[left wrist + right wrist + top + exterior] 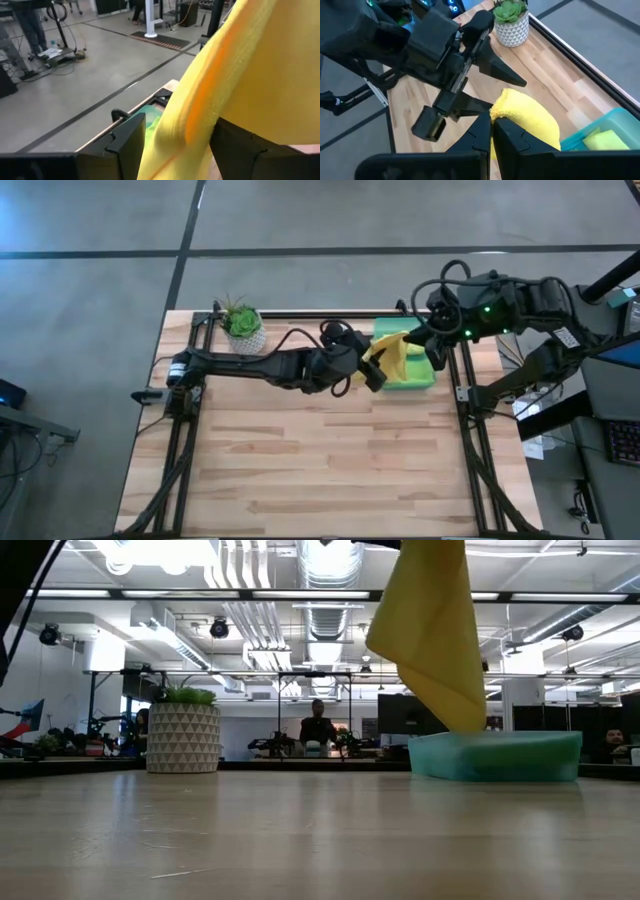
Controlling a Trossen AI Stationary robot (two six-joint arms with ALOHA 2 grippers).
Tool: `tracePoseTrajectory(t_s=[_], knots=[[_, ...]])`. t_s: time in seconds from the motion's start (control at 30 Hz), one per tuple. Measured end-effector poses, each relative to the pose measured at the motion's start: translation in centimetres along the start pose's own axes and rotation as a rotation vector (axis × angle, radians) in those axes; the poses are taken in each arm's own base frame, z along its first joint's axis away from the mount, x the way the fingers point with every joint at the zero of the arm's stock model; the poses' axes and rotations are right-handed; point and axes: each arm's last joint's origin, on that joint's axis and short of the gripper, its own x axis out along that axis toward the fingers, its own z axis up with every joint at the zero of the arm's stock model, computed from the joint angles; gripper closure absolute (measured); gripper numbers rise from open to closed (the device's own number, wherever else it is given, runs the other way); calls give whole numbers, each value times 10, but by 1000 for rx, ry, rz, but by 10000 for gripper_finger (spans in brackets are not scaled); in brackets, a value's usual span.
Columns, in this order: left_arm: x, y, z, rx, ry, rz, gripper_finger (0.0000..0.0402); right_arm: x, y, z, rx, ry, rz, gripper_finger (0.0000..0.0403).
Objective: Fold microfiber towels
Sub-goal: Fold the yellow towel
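Yellow towel (pixel 260 75): soft cloth, matt, fine nubbly microfibre pile visible up close in the left wrist view; folds thick and rounded at the edge.

Green bin (pixel 495 755): translucent plastic, smooth, slightly frosted walls, dull sheen.

Table (pixel 320 470): light wood planks, visible grain, smooth satin finish with faint glare in the low view.

Table frame (pixel 462 395): black metal rails, matt.

Left gripper (pixel 487 102) and right gripper (pixel 491 134): fingers of dark hard plastic, matt, smooth, sharp-edged.

Plant pot (pixel 183 738): white, matt, faceted triangle relief; material cannot be told. Leaves look like glossy plastic.

Floor (pixel 90 290): grey concrete, smooth, dull.
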Motion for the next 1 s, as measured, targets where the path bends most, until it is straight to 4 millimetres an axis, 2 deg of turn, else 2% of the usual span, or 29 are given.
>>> tracePoseTrajectory(t_s=[0.2, 0.47, 1.0], knots=[[-4, -2, 1, 25, 3, -24, 208, -9, -4, -6, -26, 19, -9, 394], [-13, -4, 12, 23, 7, -242, 208, -11, -5, -8, -41, 32, -16, 394], [-10, -8, 22, -119, -114, -283, 208, -6, -5, -6, -5, 22, -51, 394]])
